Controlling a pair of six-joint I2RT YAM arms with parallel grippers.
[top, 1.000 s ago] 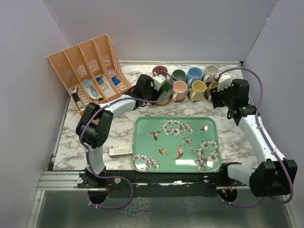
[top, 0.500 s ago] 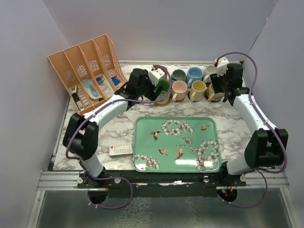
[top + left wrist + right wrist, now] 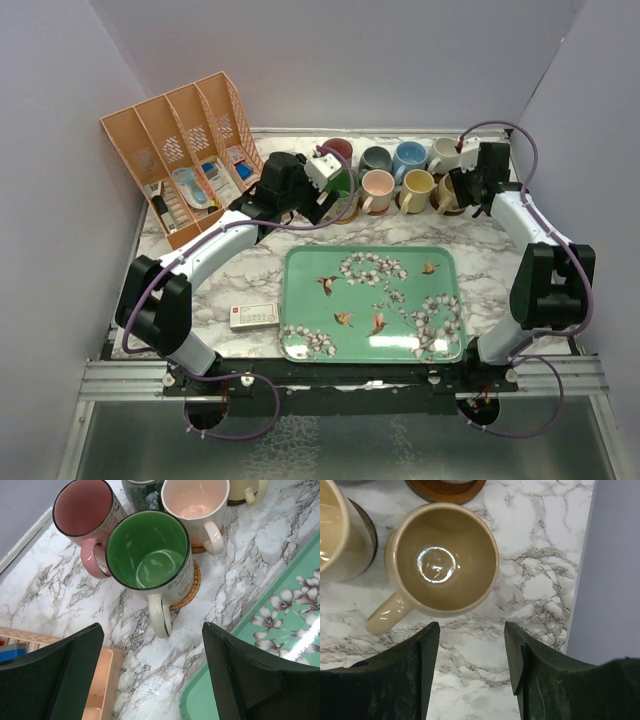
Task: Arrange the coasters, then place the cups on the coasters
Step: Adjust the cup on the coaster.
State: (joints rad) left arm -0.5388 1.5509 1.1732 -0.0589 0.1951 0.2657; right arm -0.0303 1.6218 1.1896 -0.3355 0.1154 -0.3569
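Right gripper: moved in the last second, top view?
Yes. The right gripper has moved away from the tray, toward the back wall.

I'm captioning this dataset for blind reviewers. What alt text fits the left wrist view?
The open left tool frames a green-lined mug standing on a woven coaster, its handle pointing toward the camera. A pink-lined mug and a pale peach mug stand behind it on the marble table, with the green floral tray at right.
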